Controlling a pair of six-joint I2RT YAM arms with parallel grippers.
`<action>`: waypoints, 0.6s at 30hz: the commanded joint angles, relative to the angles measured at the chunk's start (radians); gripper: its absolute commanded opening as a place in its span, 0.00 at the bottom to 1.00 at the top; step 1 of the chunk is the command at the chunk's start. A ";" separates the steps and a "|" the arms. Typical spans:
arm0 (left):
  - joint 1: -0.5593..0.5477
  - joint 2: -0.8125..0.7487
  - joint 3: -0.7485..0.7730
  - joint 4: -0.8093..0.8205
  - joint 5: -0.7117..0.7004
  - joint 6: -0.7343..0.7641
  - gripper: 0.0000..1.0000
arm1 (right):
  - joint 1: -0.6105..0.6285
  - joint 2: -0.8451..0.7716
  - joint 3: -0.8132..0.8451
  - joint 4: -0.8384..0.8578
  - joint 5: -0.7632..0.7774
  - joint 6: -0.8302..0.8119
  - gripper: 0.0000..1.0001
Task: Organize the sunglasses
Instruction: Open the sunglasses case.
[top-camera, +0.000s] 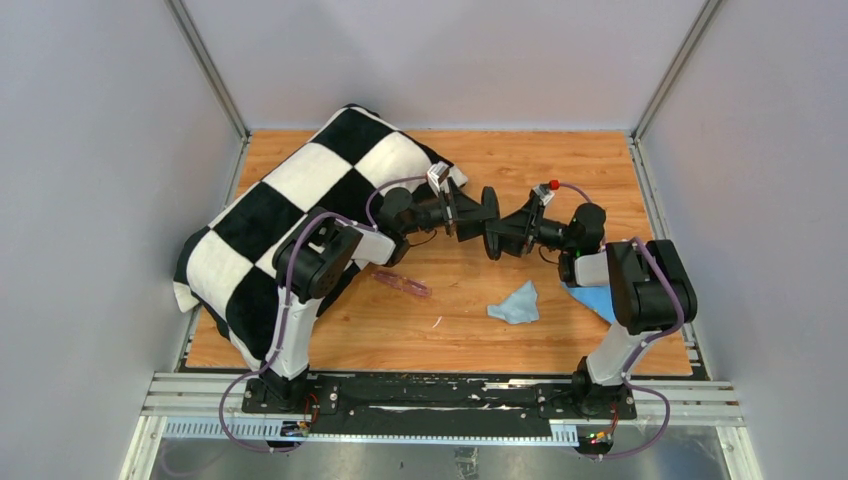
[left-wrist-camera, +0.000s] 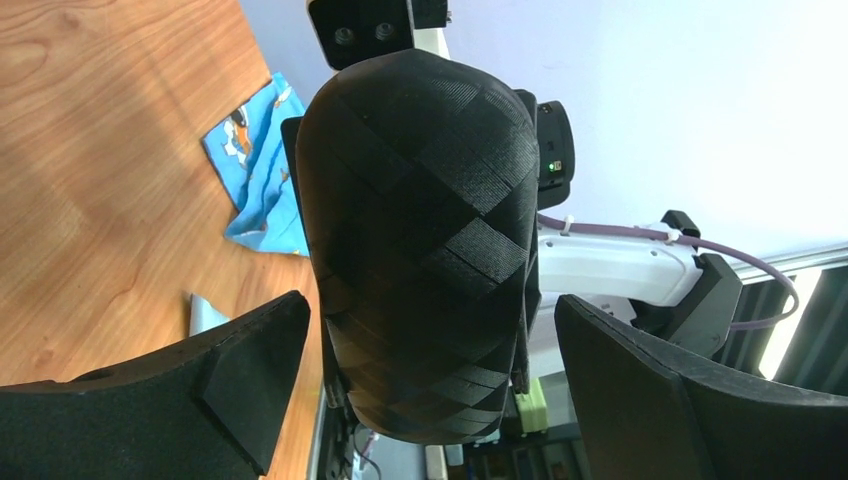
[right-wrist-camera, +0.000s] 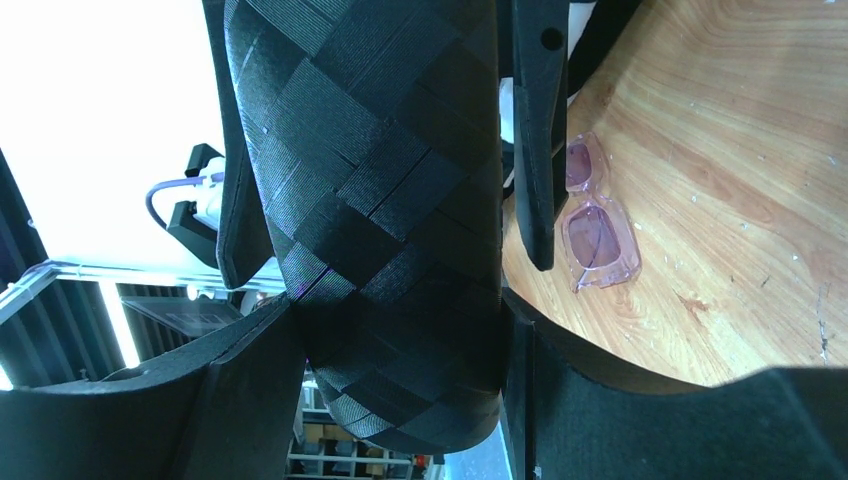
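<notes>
The translucent pink-purple folded sunglasses (top-camera: 402, 284) lie on the wooden table (top-camera: 480, 340), below and left of the dark woven oval glasses case (left-wrist-camera: 420, 250). Just left of the case the left hand (top-camera: 468, 213) stands spread, fingers flanking it without touching. Right of the case, the right hand (top-camera: 512, 233) pinches it, holding it aloft. Should the right hand release before the left closes, the case would probably drop, perhaps onto the bare table. Count: one pair, one case, two hands.
</notes>
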 joint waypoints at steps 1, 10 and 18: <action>-0.003 0.002 -0.028 0.039 0.005 -0.001 0.98 | 0.014 0.031 -0.026 0.143 -0.017 0.064 0.50; -0.002 -0.003 -0.047 0.058 0.007 -0.011 0.79 | 0.014 0.090 -0.045 0.247 -0.009 0.127 0.49; 0.000 0.013 -0.034 0.056 0.006 -0.030 0.33 | 0.013 0.087 -0.058 0.246 -0.009 0.120 0.49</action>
